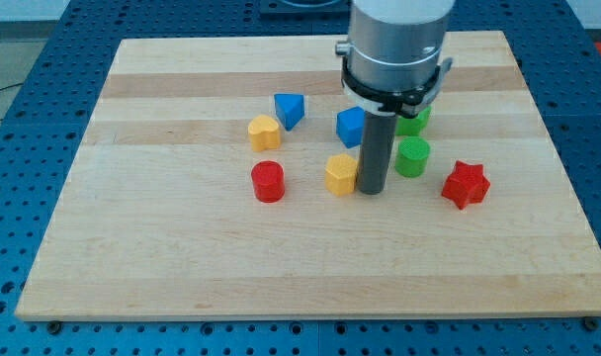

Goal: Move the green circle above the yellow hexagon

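Observation:
The green circle [413,157] sits right of centre on the wooden board [182,257]. The yellow hexagon [341,174] lies to its left. My tip [371,189] stands between them, touching or nearly touching the hexagon's right side and a short gap left of the green circle. The rod and the arm's grey body rise above it and hide part of the blocks behind.
A second green block [416,121] lies behind the arm, partly hidden. A blue block [351,127] is above the hexagon, a blue triangle [290,109] and a yellow heart [264,132] further left, a red cylinder [268,181] at left, a red star [466,184] at right.

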Controlling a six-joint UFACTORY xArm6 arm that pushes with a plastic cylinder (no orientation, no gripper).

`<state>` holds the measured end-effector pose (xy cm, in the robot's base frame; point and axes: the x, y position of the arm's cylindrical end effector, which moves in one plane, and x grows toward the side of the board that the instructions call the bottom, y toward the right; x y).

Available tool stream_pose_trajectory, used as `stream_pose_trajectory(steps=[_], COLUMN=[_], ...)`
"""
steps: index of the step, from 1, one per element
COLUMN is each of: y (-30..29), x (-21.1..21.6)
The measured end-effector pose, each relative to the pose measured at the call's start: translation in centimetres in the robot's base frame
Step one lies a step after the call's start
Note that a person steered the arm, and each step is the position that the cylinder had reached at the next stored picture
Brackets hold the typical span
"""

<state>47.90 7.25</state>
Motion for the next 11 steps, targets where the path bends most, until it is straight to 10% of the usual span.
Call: stream_pose_trajectory(steps=[2,11], y=[10.5,3.1], x=[-0.7,-5.8])
